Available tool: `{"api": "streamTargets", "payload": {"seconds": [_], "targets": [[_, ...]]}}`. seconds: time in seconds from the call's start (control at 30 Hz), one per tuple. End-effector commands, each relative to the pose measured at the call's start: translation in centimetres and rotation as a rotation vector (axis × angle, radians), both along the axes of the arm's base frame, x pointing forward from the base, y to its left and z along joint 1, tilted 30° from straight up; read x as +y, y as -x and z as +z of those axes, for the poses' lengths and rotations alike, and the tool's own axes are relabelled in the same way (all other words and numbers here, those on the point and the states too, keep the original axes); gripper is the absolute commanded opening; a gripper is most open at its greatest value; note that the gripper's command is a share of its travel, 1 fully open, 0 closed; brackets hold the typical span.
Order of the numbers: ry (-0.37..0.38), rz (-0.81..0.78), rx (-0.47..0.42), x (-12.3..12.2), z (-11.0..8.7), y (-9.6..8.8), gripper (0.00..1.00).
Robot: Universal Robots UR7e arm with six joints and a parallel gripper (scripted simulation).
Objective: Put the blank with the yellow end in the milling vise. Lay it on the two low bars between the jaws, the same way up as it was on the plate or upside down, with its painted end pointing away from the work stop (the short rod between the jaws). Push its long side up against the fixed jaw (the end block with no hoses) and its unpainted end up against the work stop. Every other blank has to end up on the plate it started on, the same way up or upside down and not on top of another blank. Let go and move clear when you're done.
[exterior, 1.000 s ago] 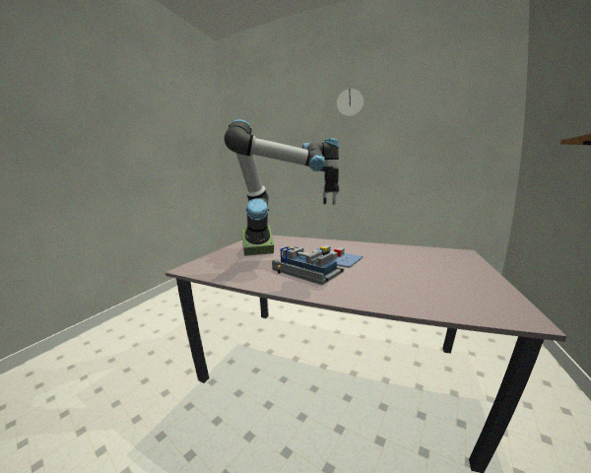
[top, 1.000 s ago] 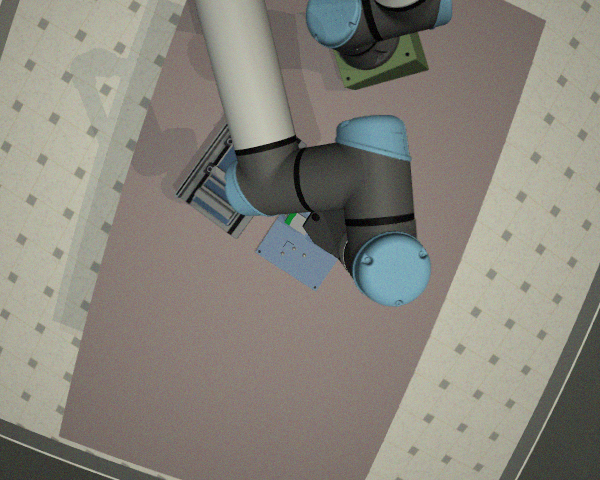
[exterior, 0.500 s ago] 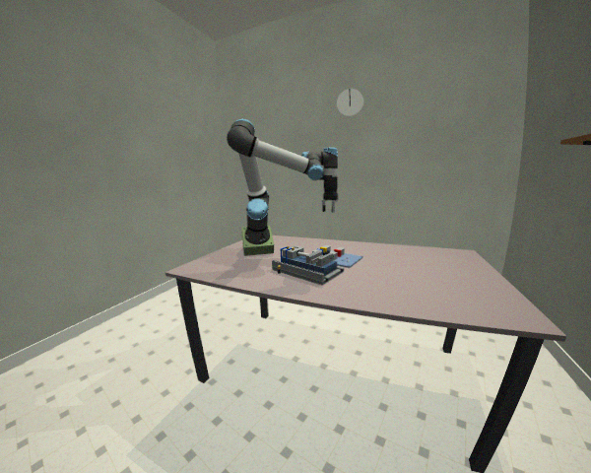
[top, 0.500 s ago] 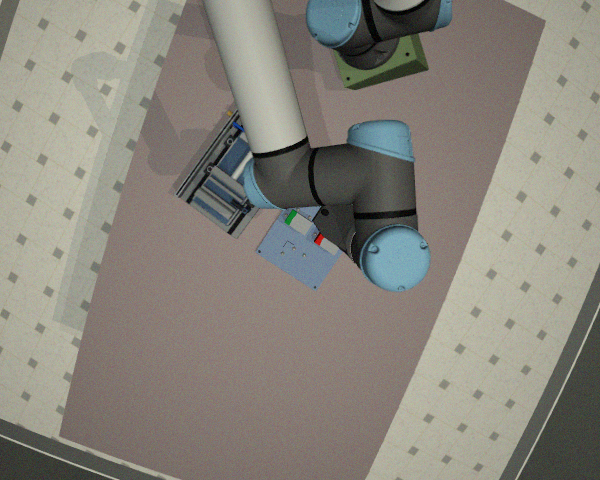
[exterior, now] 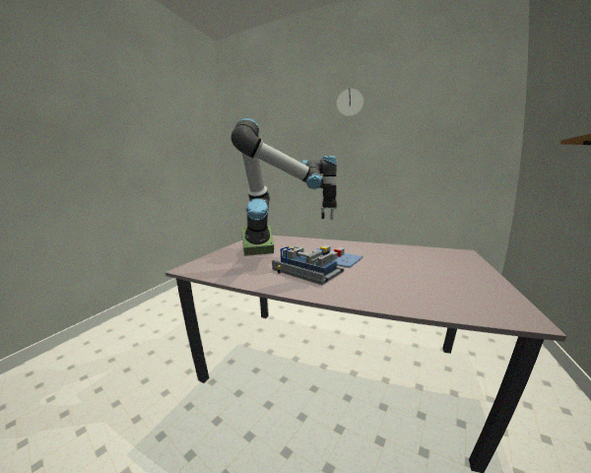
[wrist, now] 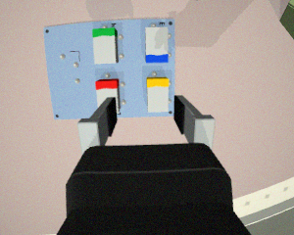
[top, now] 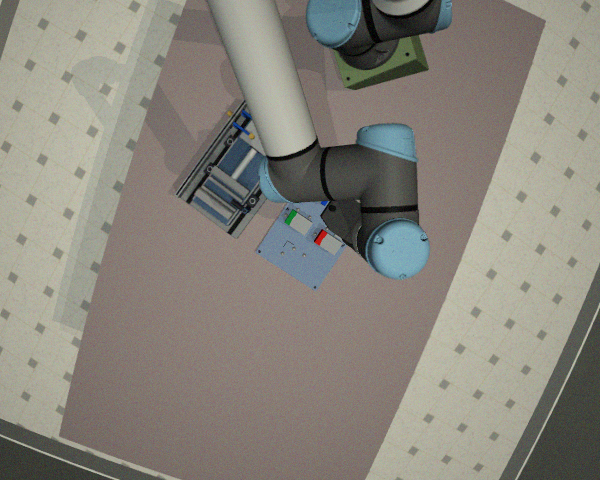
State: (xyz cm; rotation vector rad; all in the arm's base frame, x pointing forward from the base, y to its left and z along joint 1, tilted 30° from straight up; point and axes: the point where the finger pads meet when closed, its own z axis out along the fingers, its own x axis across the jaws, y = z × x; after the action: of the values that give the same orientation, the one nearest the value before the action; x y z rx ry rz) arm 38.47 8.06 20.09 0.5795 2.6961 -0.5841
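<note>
The blank with the yellow end (wrist: 158,98) (exterior: 324,249) lies on the blue plate (top: 290,268) (wrist: 64,105) (exterior: 354,262). In the wrist view its yellow end points to the top; the arm hides it in the top view. My gripper (exterior: 327,217) (wrist: 145,108) is open and empty, high above the table. In the wrist view the yellow-ended blank appears between and just beyond the fingers, nearer the right one. The milling vise (top: 228,180) (exterior: 308,264) stands beside the plate, with no blank visible between its jaws; the arm covers part of it in the top view.
Blanks with a green end (top: 299,223) (wrist: 105,49), a red end (top: 330,242) (wrist: 107,93) and a blue end (wrist: 157,44) lie on the plate near small pins. Blue hoses (top: 241,128) rise at one vise end. The green robot base (top: 380,74) (exterior: 258,246) stands at the table's back.
</note>
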Motion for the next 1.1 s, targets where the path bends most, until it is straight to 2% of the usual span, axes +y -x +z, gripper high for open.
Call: {"api": "streamTargets", "payload": {"seconds": [0.0,0.13,0.3,0.7,0.87,1.07], "targets": [[-0.001,0.001,-0.003,-0.1,-0.5,-0.2,1.00],[-0.001,0.001,-0.003,-0.1,-0.5,-0.2,1.00],[-0.001,0.001,-0.003,-0.8,-5.3,-0.6,1.00],[-0.001,0.001,-0.003,-0.8,-5.3,-0.6,1.00],[-0.001,0.002,-0.003,-1.7,-11.0,-1.2,1.00],[-0.001,0.002,-0.003,-1.7,-11.0,-1.2,1.00]]}}
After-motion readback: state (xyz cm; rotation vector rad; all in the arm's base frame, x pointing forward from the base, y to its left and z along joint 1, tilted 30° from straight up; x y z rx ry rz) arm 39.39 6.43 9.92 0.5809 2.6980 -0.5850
